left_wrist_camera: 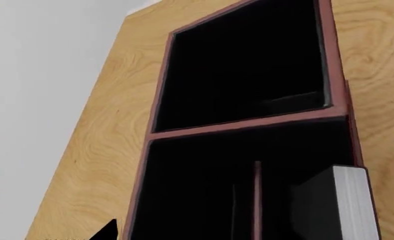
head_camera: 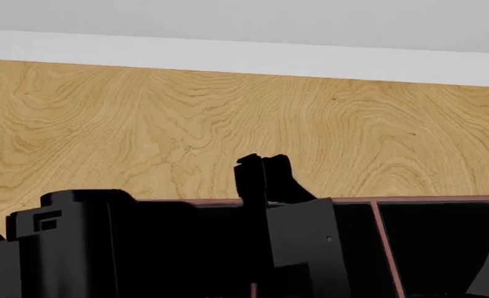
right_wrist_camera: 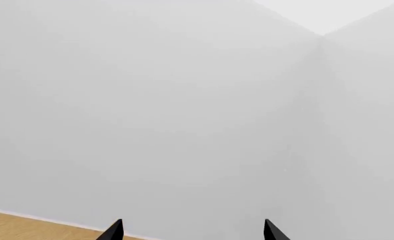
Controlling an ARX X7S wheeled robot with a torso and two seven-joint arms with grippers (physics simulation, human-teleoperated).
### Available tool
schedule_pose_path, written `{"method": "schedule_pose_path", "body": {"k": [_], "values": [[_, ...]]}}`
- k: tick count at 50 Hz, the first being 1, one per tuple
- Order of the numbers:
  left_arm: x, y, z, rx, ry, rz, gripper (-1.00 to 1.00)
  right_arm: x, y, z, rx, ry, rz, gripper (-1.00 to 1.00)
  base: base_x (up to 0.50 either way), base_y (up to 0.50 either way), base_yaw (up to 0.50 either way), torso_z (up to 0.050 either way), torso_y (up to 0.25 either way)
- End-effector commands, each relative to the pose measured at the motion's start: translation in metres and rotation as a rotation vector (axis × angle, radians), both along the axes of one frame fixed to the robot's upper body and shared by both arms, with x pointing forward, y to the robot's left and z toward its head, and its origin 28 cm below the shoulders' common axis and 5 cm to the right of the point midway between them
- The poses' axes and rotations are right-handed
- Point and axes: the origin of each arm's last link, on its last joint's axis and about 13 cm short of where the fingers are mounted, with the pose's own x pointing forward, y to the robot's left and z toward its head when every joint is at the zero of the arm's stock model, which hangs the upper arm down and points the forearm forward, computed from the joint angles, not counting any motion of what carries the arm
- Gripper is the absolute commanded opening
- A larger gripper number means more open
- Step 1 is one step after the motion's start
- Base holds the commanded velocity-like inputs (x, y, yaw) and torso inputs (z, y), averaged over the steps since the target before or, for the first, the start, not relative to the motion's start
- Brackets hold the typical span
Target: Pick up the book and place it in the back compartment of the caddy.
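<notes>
Book, black-covered with its pale page edges showing, stands on end in a cell of the caddy, hard against the reddish-brown outer rim, in the left wrist view. A cross divider separates that section from a large square cell, which appears bare; judged from this angle, the book is probably not yet in the back compartment, though which end counts as the back cannot be settled from that view alone. The caddy rests on a pale wood-grain worktop. In the head view a dark arm reaches over the caddy's far rim, likely positioned for the pick; its tool is hidden there, and only one dark tip shows at the wrist picture's edge, so whether the left tool is spread or pressed together cannot be told. The right tool is spread, holding nothing, raised toward a blank wall, apparently parked clear of the work.
</notes>
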Motion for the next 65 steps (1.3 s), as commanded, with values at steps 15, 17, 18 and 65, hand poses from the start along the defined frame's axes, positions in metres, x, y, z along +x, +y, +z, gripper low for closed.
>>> {"method": "schedule_pose_path", "body": {"k": [15,17,18,65], "values": [[0.025,0.008,0.009,-0.132,-0.102,0.112,1.00,-0.001,-0.001,-0.002,0.002,0.001,0.001,1.00,0.00,0.00,0.00,0.000,0.000],[0.027,0.009,0.009,-0.153,-0.111,0.124,1.00,-0.001,-0.001,-0.003,0.001,0.003,0.002,1.00,0.00,0.00,0.00,0.000,0.000],[0.028,0.009,0.010,-0.166,-0.116,0.129,1.00,-0.001,-0.001,-0.003,0.001,0.003,0.002,1.00,0.00,0.00,0.00,0.000,0.000],[0.056,0.038,-0.002,-0.704,-0.319,0.450,1.00,-0.009,0.004,-0.004,0.061,-0.099,0.034,1.00,0.00,0.00,0.00,0.000,0.000]]}}
